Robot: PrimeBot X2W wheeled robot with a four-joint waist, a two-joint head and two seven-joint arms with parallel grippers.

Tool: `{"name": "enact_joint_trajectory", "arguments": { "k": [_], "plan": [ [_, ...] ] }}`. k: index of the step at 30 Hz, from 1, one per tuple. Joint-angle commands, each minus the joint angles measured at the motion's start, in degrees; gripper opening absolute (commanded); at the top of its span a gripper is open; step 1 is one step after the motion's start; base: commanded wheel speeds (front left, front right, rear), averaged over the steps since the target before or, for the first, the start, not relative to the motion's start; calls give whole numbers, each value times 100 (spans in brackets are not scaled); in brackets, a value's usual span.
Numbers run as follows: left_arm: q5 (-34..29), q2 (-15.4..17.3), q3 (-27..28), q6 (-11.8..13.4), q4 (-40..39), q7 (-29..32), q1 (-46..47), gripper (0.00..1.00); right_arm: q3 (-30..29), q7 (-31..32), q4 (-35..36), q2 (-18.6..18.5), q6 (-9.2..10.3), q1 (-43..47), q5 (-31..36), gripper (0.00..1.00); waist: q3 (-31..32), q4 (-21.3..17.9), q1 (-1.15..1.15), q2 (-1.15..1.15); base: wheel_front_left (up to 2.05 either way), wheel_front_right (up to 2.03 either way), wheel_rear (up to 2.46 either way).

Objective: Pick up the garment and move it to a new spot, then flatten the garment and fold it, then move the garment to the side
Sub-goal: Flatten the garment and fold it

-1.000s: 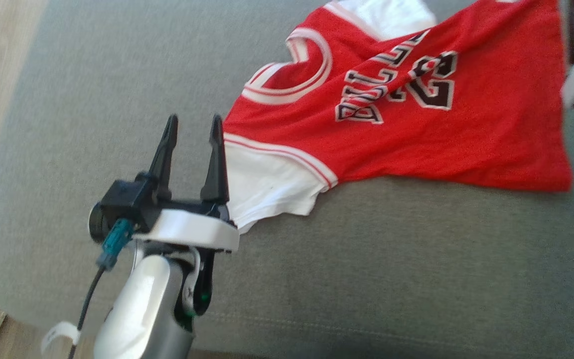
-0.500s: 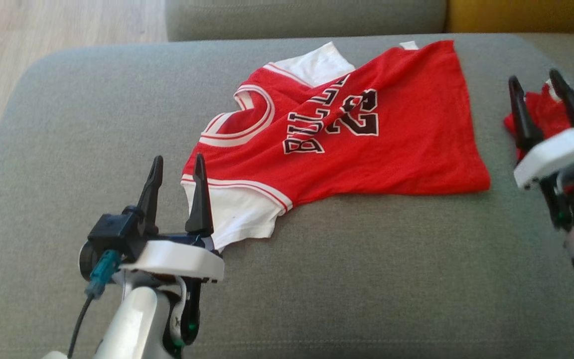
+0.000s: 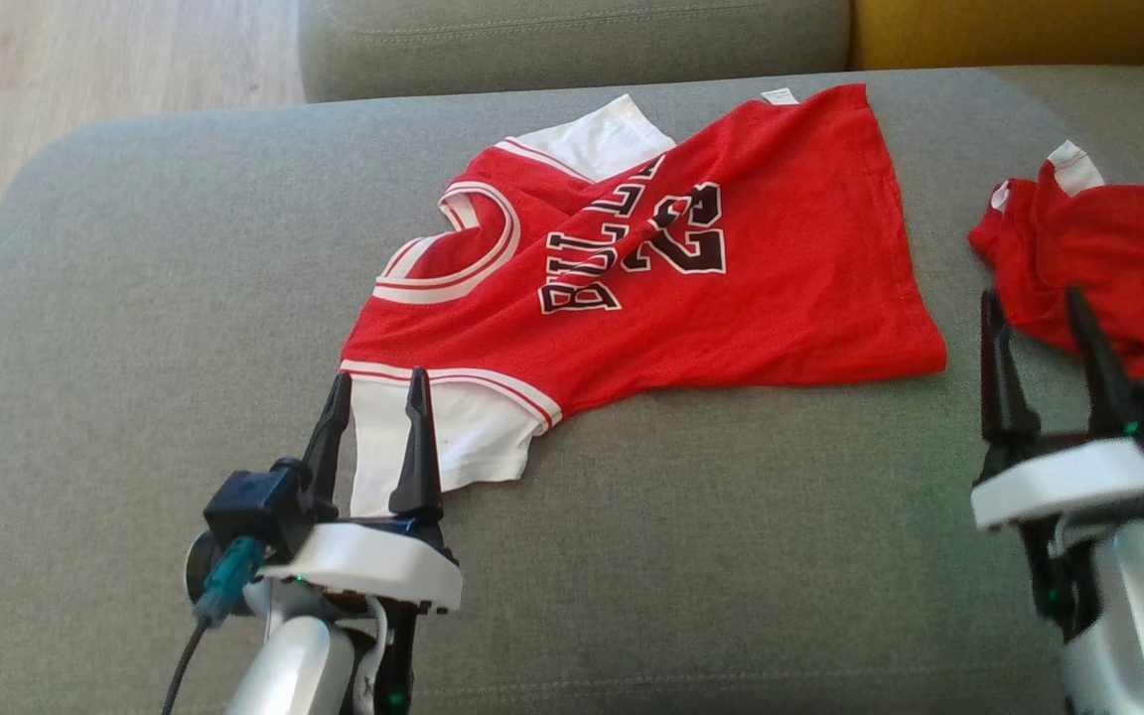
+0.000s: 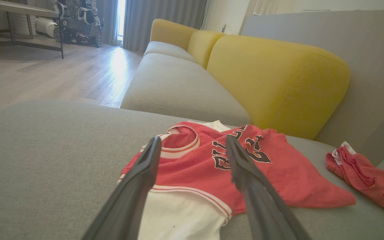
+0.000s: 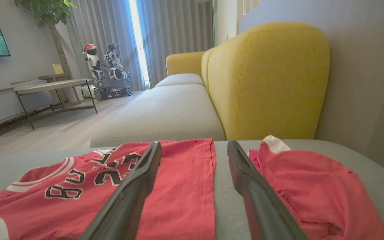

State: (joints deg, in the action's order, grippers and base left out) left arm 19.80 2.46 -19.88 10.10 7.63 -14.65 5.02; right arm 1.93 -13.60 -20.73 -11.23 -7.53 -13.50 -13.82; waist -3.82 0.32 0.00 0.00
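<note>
Two red garments lie on the grey sofa (image 3: 135,298): a jersey (image 3: 691,298) centre frame, a crumpled garment (image 3: 1118,258) far right. Both left fingers (image 3: 420,437) and right fingers (image 3: 997,377) spread wide, holding nothing.

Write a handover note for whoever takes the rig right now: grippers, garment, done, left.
Left gripper: open, empty, poised at the near white sleeve of the red short-sleeved Bulls 23 jersey.
Right gripper: open, empty, by the near edge of a crumpled red garment with white trim.
Jersey: print up on the grey fabric sofa cushion, spread but wrinkled, lying apart from the crumpled piece.
Done: no fold yet. Can't tell whether the first move has happened.
Left: flatten, fold, move to the side.
</note>
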Motion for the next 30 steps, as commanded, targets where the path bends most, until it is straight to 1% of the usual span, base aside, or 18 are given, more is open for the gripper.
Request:
{"name": "enact_joint_trajectory", "arguments": {
  "k": [1, 4, 7, 17, 20, 21, 22, 23, 24, 26, 30],
  "plan": [
    [25, 42, 124, 26, -152, -35, 161, 100, 9, 64, 313, 49, 4, 35, 91, 100, -13, -2, 0, 0, 0, 0, 0],
    [23, 42, 98, 27, -90, -35, 165, 100, -131, 191, 594, 259, 4, 294, 238, 100, -5, -7, 0, 0, 0, 0, 0],
    [18, 42, 111, 27, -40, -35, 161, 100, -189, 308, 821, 382, 4, 428, 370, 100, 11, -23, 0, 0, 0, 0, 0],
    [39, 42, 126, 13, -20, -35, 172, 100, -321, 514, 1222, 471, 4, 578, 484, 100, -30, -13, 0, 0, 0, 0, 0],
    [66, 42, 83, 0, 114, -35, 173, 100, -310, 550, 1280, 487, 4, 596, 486, 100, -41, -20, 0, 0, 0, 0, 0],
    [36, 42, 63, 20, 309, -35, 186, 100, -283, 575, 1313, 498, 4, 597, 492, 100, -66, -40, 0, 0, 0, 0, 0],
    [36, 42, 63, 20, 309, -35, 186, 100, -283, 575, 1313, 498, 4, 597, 492, 100, -66, -40, 0, 0, 0, 0, 0],
    [3, 42, 72, 82, 487, -35, 187, 100, -269, 585, 1328, 503, 4, 597, 496, 100, -83, -54, 0, 0, 0, 0, 0],
    [-32, 42, 143, 255, 911, -35, 228, 100, -251, 602, 1358, 506, 4, 594, 503, 100, -124, -85, 0, 0, 0, 0, 0],
    [61, 42, 230, 411, 1354, -35, 293, 100, -257, 609, 1373, 500, 4, 587, 501, 100, -168, -121, 0, 0, 0, 0, 0],
    [84, 42, 234, 534, 2314, -35, 524, 100, -263, 613, 1385, 505, 4, 578, 506, 100, -235, -188, 0, 0, 0, 0, 0]
  ]
}}
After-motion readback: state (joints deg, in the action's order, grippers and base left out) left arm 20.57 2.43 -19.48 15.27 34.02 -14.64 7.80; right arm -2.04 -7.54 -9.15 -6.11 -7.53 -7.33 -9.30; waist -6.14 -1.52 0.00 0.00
